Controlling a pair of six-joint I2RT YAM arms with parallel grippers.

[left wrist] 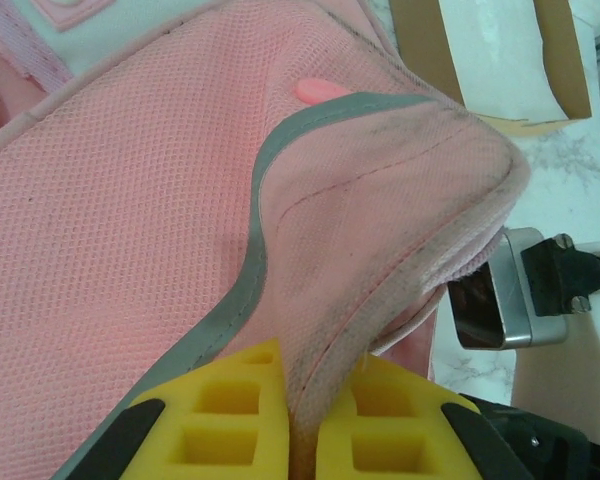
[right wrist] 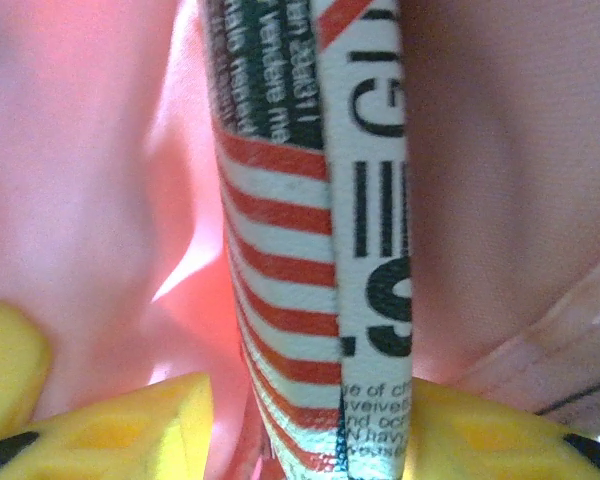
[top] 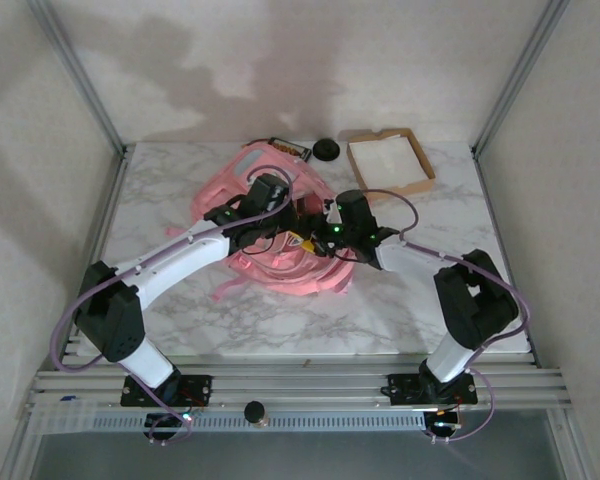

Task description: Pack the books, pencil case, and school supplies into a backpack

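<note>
Left wrist – left gripper (left wrist: 300, 425) pinching backpack (left wrist: 130, 250) fabric, right gripper (right wrist: 310, 440) astride striped printed item (right wrist: 280, 250) – grip unclear

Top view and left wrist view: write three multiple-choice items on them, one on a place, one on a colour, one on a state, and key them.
1. Where does the cardboard tray lie?
A) at the far right of the table
B) between the arm bases
C) inside the backpack

2. The backpack's fabric is:
A) green
B) black
C) pink

3. The left gripper has its jaws:
A) wide open
B) shut on the backpack's edge
C) shut on a pen

Key:
1 A, the top view shows it there.
2 C, pink mesh shows in the left wrist view.
3 B, the yellow pads pinch the fabric fold.
</note>
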